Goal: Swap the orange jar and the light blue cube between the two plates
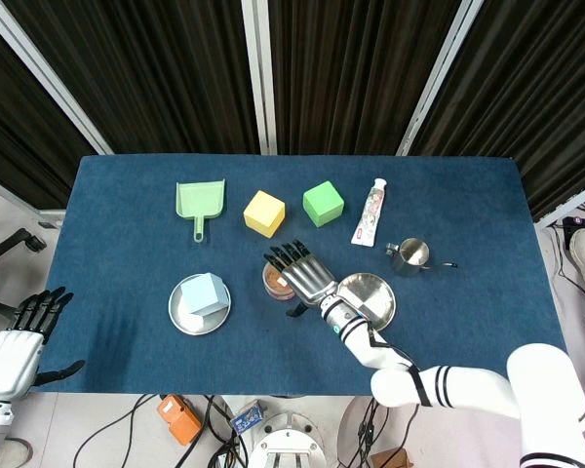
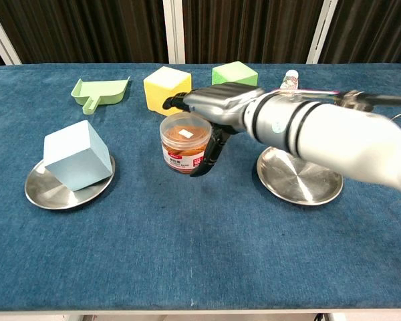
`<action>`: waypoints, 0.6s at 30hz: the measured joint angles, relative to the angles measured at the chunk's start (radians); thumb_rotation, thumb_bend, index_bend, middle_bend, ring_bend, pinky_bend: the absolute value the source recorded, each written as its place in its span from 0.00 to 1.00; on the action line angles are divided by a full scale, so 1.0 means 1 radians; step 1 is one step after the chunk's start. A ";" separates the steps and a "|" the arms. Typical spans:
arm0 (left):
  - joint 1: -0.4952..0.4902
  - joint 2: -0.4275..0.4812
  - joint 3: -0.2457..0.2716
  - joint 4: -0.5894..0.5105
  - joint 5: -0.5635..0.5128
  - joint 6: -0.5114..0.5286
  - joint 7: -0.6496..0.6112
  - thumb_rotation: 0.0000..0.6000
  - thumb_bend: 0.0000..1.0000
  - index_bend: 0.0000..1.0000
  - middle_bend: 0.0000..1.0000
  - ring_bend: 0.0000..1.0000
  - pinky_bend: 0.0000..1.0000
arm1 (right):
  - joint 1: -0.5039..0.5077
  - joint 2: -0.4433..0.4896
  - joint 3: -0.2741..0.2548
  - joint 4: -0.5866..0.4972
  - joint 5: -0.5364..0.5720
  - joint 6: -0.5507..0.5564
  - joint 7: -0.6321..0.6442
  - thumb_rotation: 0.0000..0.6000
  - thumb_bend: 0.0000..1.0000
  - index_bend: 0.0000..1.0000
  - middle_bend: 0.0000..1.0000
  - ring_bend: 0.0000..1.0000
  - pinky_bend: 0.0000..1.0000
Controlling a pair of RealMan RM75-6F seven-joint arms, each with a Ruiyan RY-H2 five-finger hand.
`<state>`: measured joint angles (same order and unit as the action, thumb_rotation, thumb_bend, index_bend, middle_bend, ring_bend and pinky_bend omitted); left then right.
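Note:
The orange jar [image 2: 184, 144] stands upright on the blue cloth between the two plates, also seen from above [image 1: 272, 283]. My right hand [image 2: 217, 107] hovers over and behind it with the fingers spread and the thumb hanging down beside the jar's right side; it does not grip the jar. The right plate [image 2: 301, 177] is bare. The light blue cube [image 2: 77, 155] sits tilted on the left plate [image 2: 40, 190]. My left hand [image 1: 19, 336] hangs open off the table's lower left corner, holding nothing.
Along the back stand a green dustpan [image 1: 199, 202], a yellow cube [image 1: 264, 213], a green cube [image 1: 323, 203] and a white tube [image 1: 369, 212]. A small metal cup [image 1: 412, 254] sits right of the bare plate. My right forearm crosses above that plate.

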<state>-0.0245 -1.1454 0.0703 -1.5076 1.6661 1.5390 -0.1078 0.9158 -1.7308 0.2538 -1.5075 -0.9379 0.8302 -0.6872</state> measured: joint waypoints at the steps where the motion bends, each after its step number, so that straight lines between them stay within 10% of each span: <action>1: -0.003 -0.003 0.002 0.002 0.009 0.000 -0.001 1.00 0.07 0.06 0.02 0.00 0.07 | -0.014 0.025 -0.010 -0.030 -0.021 0.013 0.012 0.68 0.14 0.00 0.00 0.00 0.01; 10: -0.058 -0.131 -0.015 0.055 0.093 0.030 -0.165 1.00 0.10 0.05 0.02 0.00 0.09 | -0.289 0.337 -0.230 -0.214 -0.452 0.365 0.143 0.75 0.14 0.00 0.00 0.00 0.00; 18: -0.156 -0.219 -0.063 -0.032 0.012 -0.143 -0.076 1.00 0.11 0.05 0.02 0.00 0.09 | -0.671 0.490 -0.413 -0.089 -0.628 0.818 0.462 0.75 0.14 0.00 0.00 0.00 0.00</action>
<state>-0.1805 -1.3644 0.0070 -1.5394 1.6781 1.3960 -0.1839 0.2446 -1.2404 -0.1593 -1.5968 -1.5663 1.6478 -0.2252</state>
